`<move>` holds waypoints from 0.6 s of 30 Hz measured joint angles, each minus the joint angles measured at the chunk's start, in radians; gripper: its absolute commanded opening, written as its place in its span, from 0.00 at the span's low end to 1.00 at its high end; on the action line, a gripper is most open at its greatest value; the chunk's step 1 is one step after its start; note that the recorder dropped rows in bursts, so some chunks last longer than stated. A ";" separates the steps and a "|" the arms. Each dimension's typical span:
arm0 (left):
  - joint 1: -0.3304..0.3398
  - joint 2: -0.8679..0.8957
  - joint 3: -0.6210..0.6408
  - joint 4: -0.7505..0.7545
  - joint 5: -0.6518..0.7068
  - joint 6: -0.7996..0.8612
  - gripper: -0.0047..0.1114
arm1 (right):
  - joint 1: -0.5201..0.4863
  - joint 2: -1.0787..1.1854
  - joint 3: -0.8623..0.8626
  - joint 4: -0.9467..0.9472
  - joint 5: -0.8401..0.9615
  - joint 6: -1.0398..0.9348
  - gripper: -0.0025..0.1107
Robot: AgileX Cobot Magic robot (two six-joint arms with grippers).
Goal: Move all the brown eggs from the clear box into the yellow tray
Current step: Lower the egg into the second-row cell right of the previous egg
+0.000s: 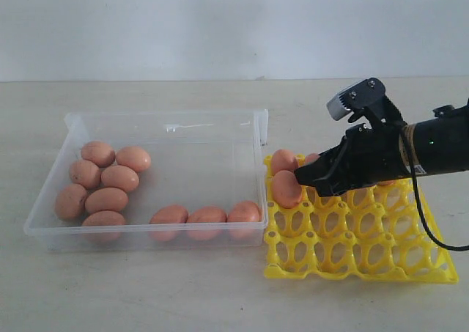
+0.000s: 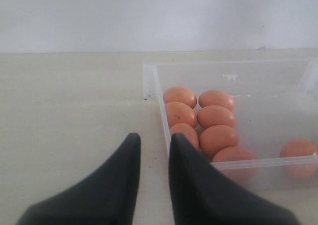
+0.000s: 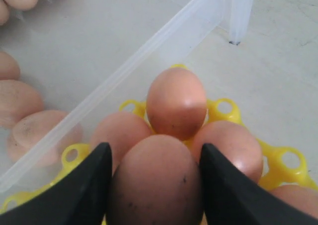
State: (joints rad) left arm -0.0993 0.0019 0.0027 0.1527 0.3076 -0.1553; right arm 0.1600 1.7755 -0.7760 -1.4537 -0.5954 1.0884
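Over the far-left part of the yellow tray (image 1: 359, 270), the right tool (image 1: 302, 176) grips one brown egg (image 3: 154, 185) between its two black fingers, and the shell fills the gap from pad to pad. Three seated eggs (image 3: 176, 103) crowd round it in the neighbouring cups, touching it or nearly so. To the left, the clear box (image 1: 168, 119) holds ten more brown eggs (image 1: 106, 199): seven bunched at its left end and three in a row along its near wall. The left tool (image 2: 155, 138) hangs over the bench (image 2: 59, 111) outside the box near its left end, its fingers a narrow gap apart and holding nothing.

The step in hand looks like seating the gripped egg. Doing it well likely means coming straight down until the cup carries the egg. The fingers should then part only a little, since seated eggs stand on either side and a wide release could shove them. A straight lift clear of the pegs should come next. Whether the egg already rests in its cup cannot be told.
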 measured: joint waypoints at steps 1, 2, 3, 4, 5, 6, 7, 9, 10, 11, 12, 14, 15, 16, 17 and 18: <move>0.000 0.000 0.000 0.000 0.000 0.000 0.23 | 0.000 0.000 0.000 0.000 0.000 0.000 0.03; 0.000 0.000 0.000 0.000 0.000 0.000 0.23 | 0.000 0.000 0.000 0.000 0.002 0.000 0.05; 0.000 0.000 0.000 0.000 0.000 0.000 0.23 | 0.000 0.000 0.000 0.000 0.002 0.000 0.11; 0.000 0.000 0.000 0.000 0.000 0.000 0.23 | 0.000 0.000 0.000 0.002 0.006 -0.005 0.16; 0.000 0.000 0.000 0.000 0.000 0.000 0.23 | 0.000 0.000 0.000 0.002 0.006 -0.007 0.25; 0.000 0.000 0.000 0.000 0.000 0.000 0.23 | 0.000 0.000 0.000 0.004 0.009 -0.007 0.30; 0.000 0.000 0.000 0.000 0.000 0.000 0.23 | 0.000 0.000 0.000 0.004 0.010 -0.009 0.38; 0.000 0.000 0.000 0.000 0.000 0.000 0.23 | 0.000 0.000 0.000 0.004 0.015 -0.009 0.46; 0.000 0.000 0.000 0.000 0.000 0.000 0.23 | 0.000 0.000 0.000 0.012 0.017 -0.011 0.48; 0.000 0.000 0.000 0.000 0.000 0.000 0.23 | 0.000 0.000 0.000 0.025 0.019 -0.011 0.49; 0.000 0.000 0.000 0.000 0.000 0.000 0.23 | 0.000 0.000 0.000 0.031 0.019 -0.011 0.50; 0.000 0.000 0.000 0.000 0.000 0.000 0.23 | 0.000 0.000 0.000 0.054 0.019 -0.011 0.50; 0.000 0.000 0.000 0.000 0.000 0.000 0.23 | 0.000 0.000 0.000 0.061 0.019 -0.011 0.50; 0.000 0.000 0.000 0.000 0.000 0.000 0.23 | 0.000 0.000 0.000 0.065 0.015 -0.011 0.50; 0.000 0.000 0.000 0.000 0.000 0.000 0.23 | 0.000 0.000 0.000 0.070 0.013 -0.011 0.50; 0.000 0.000 0.000 0.000 0.000 0.000 0.23 | 0.000 0.000 0.000 0.071 0.013 -0.011 0.50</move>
State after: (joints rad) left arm -0.0993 0.0019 0.0027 0.1527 0.3076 -0.1553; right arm 0.1600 1.7755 -0.7760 -1.3832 -0.5829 1.0774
